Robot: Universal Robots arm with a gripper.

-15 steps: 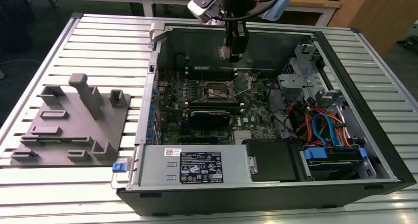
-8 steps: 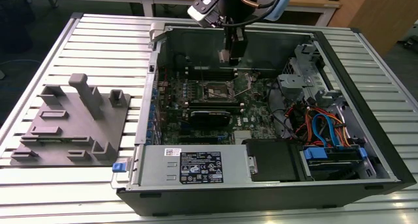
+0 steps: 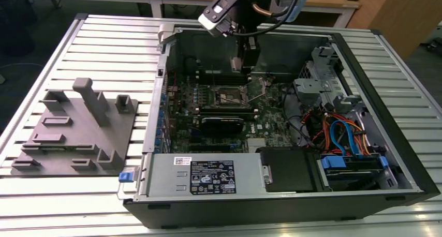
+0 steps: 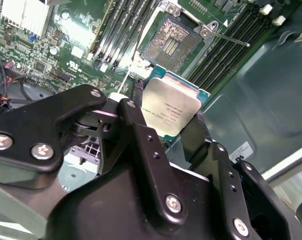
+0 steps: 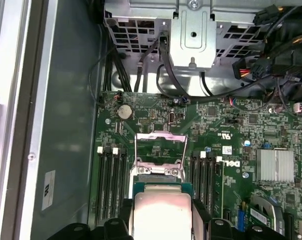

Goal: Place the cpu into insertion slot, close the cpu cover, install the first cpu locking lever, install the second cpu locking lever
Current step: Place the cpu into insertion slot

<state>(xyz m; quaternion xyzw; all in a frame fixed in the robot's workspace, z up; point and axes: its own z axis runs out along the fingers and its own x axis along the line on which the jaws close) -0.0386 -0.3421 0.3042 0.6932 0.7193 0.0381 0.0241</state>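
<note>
My gripper (image 3: 243,66) hangs inside the open computer case above the green motherboard (image 3: 207,113), shut on the cpu (image 4: 172,111). The cpu is a small silver-topped square chip held by its edges between the black fingers (image 4: 135,117). In the first wrist view the cpu (image 5: 162,215) sits between the fingers just short of the insertion slot. The insertion slot (image 4: 171,42) lies bare with its contact field showing; in the exterior view the insertion slot (image 3: 228,96) lies below the gripper. The cpu cover (image 5: 160,135) stands raised. A thin lever rod (image 4: 228,38) juts out beside the slot.
Long black memory slots (image 5: 110,185) flank the socket on both sides. A metal drive cage (image 3: 324,82) and bundled cables (image 3: 338,133) fill the exterior view's right of the case. A grey fixture plate (image 3: 76,128) lies on the slatted table at the exterior view's left.
</note>
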